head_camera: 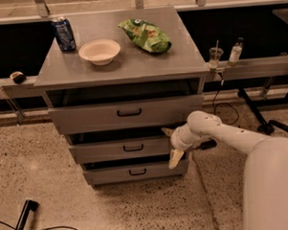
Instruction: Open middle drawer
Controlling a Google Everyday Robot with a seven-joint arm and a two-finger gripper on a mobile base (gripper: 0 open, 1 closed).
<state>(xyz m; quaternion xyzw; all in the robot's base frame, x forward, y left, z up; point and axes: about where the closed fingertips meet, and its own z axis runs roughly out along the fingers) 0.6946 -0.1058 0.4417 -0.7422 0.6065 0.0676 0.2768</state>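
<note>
The middle drawer [112, 151] sits between two other grey fronts in the grey table [132, 67], and its small black bar handle [133, 147] is bare at the centre. A dark gap shows above its front. How far the drawer is drawn out is hard to judge from this angle.

The tool [171, 145] is at the right end of that drawer front, well away from the handle. It is spread: one pale finger points up and left near the front's top edge, and the other hangs down past its lower edge. Whether either finger touches the drawer cannot be made out. The white arm [221, 133] reaches in from the right, and its bulky lower part is cut off by the corner of the view.

The top drawer [86, 118] stands out a little under the table top, leaving a shadowed slot whose contents are hidden. The bottom drawer [108, 174] lies just below the tool.

On the table stand a blue soda can [64, 33], a pale bowl [99, 51] and a green chip bag [145, 35]. To the right, a cup with a straw [214, 56] and a small bottle [235, 51] sit on a ledge.
</note>
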